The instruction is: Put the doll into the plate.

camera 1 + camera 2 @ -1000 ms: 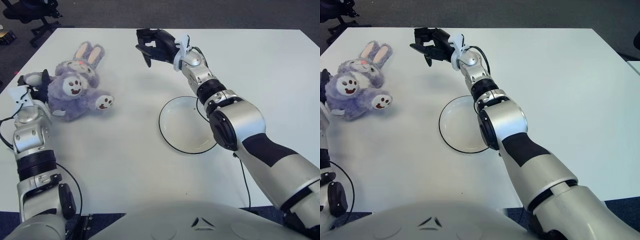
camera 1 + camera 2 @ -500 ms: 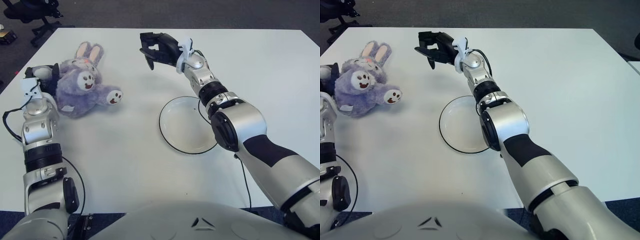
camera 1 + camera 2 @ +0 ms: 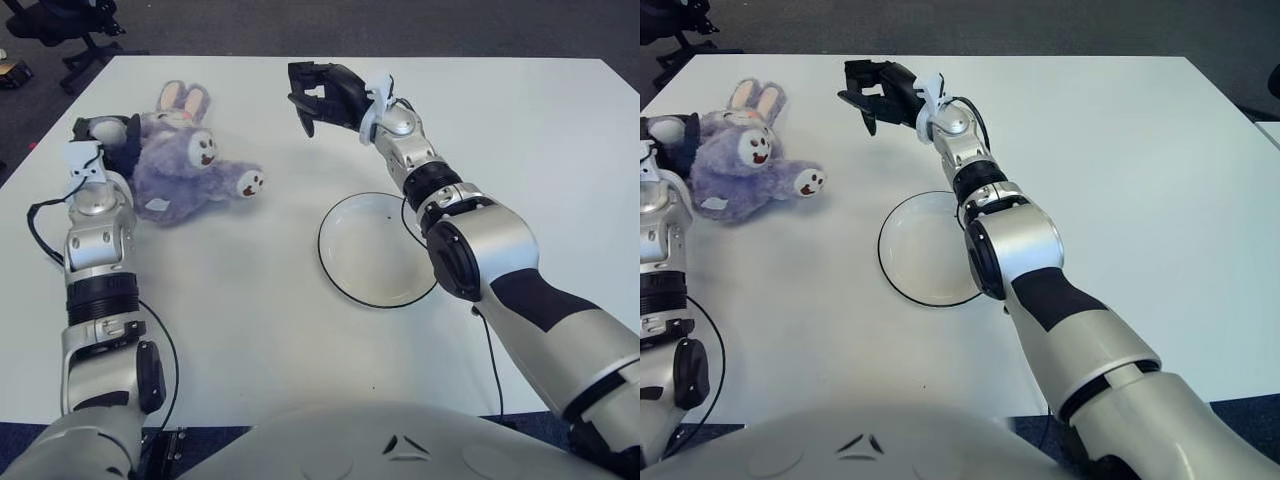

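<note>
A purple bunny doll (image 3: 185, 165) lies on its back at the far left of the white table (image 3: 250, 330), ears pointing away from me and feet towards the plate. My left hand (image 3: 108, 140) is at the doll's left flank, its dark fingers closed into the plush. The round white plate (image 3: 370, 250) with a dark rim lies flat near the table's middle and holds nothing. My right hand (image 3: 318, 95) hovers above the table beyond the plate, to the doll's right. Its fingers are loosely spread in a claw and hold nothing.
A black office chair (image 3: 60, 20) stands on the dark carpet past the table's far left corner. My right forearm (image 3: 430, 185) stretches over the plate's far right rim. The table's left edge runs close behind my left hand.
My left hand has pulled the doll to the right, towards the plate, and the doll has rolled so its face turns rightward. The right hand has drifted slightly to the right.
</note>
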You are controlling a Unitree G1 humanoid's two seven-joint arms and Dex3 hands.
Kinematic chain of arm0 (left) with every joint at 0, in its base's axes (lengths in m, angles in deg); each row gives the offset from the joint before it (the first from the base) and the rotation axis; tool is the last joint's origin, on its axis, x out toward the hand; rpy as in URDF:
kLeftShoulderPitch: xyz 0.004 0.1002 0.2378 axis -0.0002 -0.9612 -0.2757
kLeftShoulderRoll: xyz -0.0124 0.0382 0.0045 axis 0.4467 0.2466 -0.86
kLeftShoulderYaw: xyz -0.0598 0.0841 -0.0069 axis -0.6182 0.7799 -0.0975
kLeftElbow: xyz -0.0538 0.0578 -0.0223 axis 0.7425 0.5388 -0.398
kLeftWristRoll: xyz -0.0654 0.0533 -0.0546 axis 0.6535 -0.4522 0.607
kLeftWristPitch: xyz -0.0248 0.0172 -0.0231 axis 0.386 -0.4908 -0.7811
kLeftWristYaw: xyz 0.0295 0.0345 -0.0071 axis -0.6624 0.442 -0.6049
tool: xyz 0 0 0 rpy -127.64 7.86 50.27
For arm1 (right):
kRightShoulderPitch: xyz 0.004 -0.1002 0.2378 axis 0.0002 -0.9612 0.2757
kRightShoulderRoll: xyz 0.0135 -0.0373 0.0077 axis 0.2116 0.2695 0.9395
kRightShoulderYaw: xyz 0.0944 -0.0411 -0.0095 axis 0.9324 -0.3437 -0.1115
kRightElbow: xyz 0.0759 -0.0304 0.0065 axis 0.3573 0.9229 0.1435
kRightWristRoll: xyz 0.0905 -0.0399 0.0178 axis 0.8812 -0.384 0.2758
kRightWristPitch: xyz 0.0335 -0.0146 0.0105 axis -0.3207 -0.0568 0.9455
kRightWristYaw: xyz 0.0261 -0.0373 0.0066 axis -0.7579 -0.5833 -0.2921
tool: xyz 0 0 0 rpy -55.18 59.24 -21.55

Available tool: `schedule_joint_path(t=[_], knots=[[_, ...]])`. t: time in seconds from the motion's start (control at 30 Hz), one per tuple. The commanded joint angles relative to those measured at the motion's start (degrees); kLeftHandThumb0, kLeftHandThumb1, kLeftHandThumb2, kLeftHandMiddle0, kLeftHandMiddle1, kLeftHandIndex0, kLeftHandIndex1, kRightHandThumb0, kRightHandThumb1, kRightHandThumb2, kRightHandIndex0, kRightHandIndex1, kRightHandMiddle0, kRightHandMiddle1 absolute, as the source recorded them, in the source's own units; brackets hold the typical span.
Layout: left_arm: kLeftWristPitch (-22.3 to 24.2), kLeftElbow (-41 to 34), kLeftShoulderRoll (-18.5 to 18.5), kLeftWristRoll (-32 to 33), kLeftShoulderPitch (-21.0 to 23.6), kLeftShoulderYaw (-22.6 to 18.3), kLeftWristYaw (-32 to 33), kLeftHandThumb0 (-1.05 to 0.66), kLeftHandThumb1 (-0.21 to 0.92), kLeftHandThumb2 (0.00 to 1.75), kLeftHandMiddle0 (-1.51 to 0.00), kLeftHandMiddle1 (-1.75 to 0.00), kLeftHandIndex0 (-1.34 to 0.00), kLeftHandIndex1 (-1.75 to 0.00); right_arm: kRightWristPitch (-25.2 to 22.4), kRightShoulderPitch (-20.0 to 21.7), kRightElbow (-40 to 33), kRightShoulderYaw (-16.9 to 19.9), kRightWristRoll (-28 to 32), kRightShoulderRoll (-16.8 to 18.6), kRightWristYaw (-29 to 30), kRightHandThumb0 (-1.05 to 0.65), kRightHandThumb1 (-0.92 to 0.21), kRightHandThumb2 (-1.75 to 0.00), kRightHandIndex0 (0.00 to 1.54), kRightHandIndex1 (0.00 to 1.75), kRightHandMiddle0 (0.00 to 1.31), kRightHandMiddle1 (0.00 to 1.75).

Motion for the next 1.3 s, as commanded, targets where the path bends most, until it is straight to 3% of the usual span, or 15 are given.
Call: schedule_joint_path(t=[0.0,0.5,0.83,1.27], knots=[[-1.3,2.2,0.1,-1.3,1.9,1.4,-0.6,-0.01,0.92,0.32,-0.5,-1.46,-0.27,-1.45,1.1,-0.3,-0.8,0.6,0.7,-1.0,-0.7,-0.35,-0.92,-0.26,0.87,1.75,0.66,1.75],[-4.6,9.4,0.0,-2.5,7.5,4.4,-1.9,-0.01,0.92,0.31,-0.51,-1.44,-0.28,-1.44,3.0,-1.5,-2.1,1.9,1.8,-3.0,-3.3,-0.37,-0.92,-0.26,0.88,1.75,0.67,1.75],[-8.0,14.4,-1.0,-2.1,11.2,6.6,-3.9,-0.01,0.92,0.3,-0.53,-1.43,-0.3,-1.42,4.2,-1.4,-2.7,1.6,1.0,-5.5,-1.2,-0.39,-0.92,-0.27,0.89,1.75,0.68,1.75],[-11.0,15.2,-2.3,-2.0,12.9,8.6,-6.7,-0.01,0.92,0.27,-0.56,-1.4,-0.32,-1.4,3.3,-1.0,-2.3,2.8,2.2,-6.5,1.3,-0.39,-0.92,-0.28,0.9,1.75,0.68,1.75]])
